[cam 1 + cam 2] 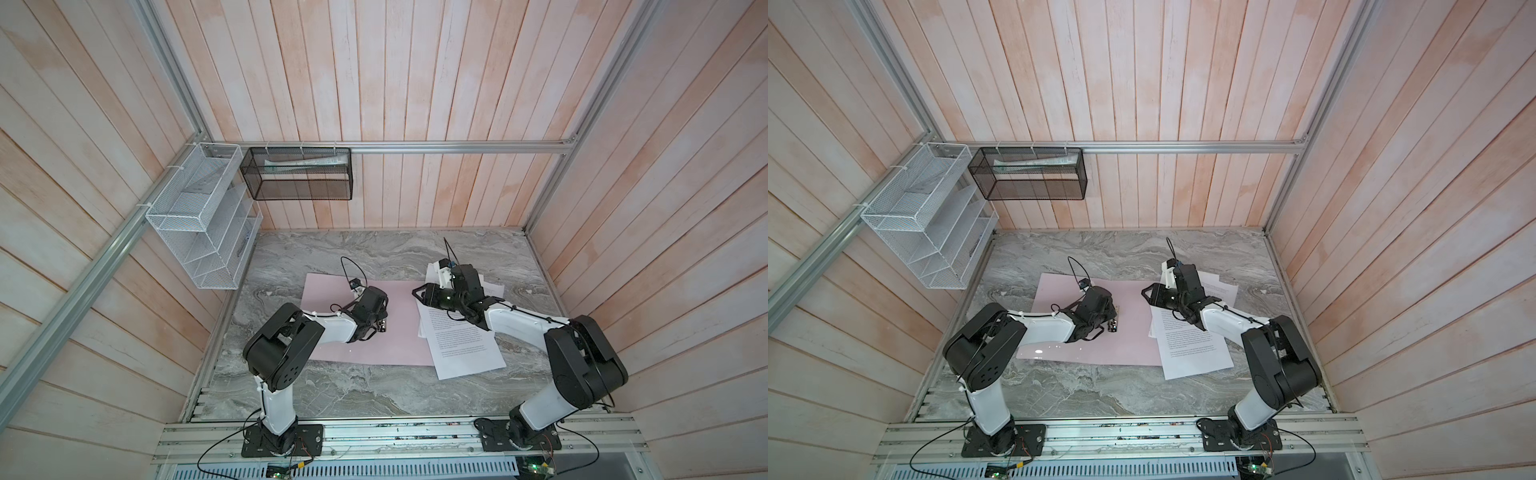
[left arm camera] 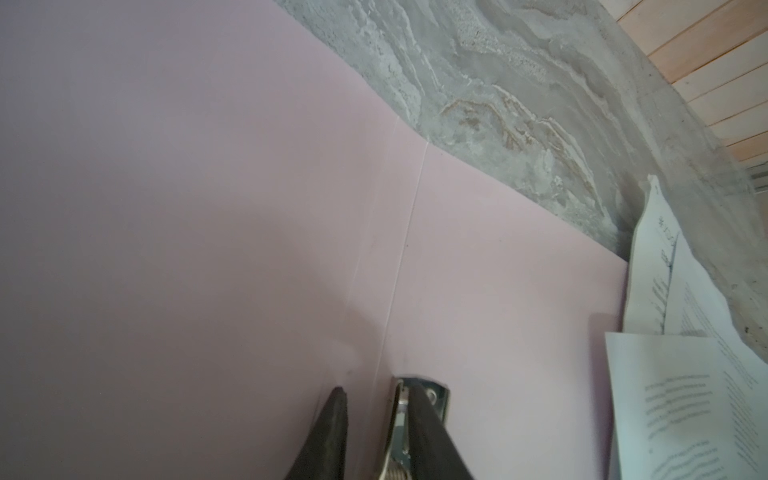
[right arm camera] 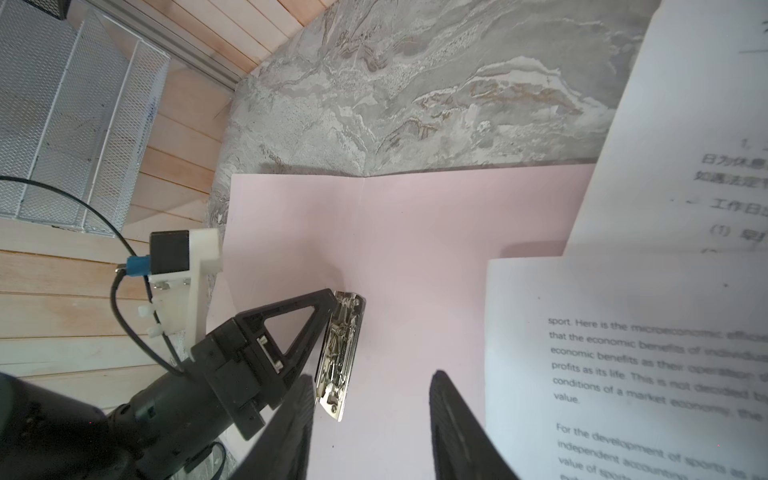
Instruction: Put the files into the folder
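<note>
Several white files (image 1: pixel 467 349) lie in a loose, fanned stack on the grey marble surface (image 1: pixel 332 257), to the right of the pale pink folder (image 1: pixel 399 336) in both top views, and we see their left edge overlapping the folder's right border. Their topmost sheet is tilted and carries paragraphs of English text; the right wrist view shows a sheet farther back printed with lines of Chinese characters. We find the folder open and flat, both covers spread, with its silver clip (image 3: pixel 338 353) lying just beside the spine crease. Our left tool (image 2: pixel 374 390) sits low over the middle of the folder, right at the clip. Its fingers stand a little apart: one rests against the clip's lever, while a strip of pink shows between the lever and the other finger, so we do not read this as a clamp on the metal. Our right tool (image 3: pixel 370 376) hangs over the right cover, between the clip and the files, with its fingers spread wide and only bare pink between them; it does not touch the cover. On the wall rails behind hang a white wire rack (image 1: pixel 199 224) and a black mesh basket (image 1: pixel 299 174).
</note>
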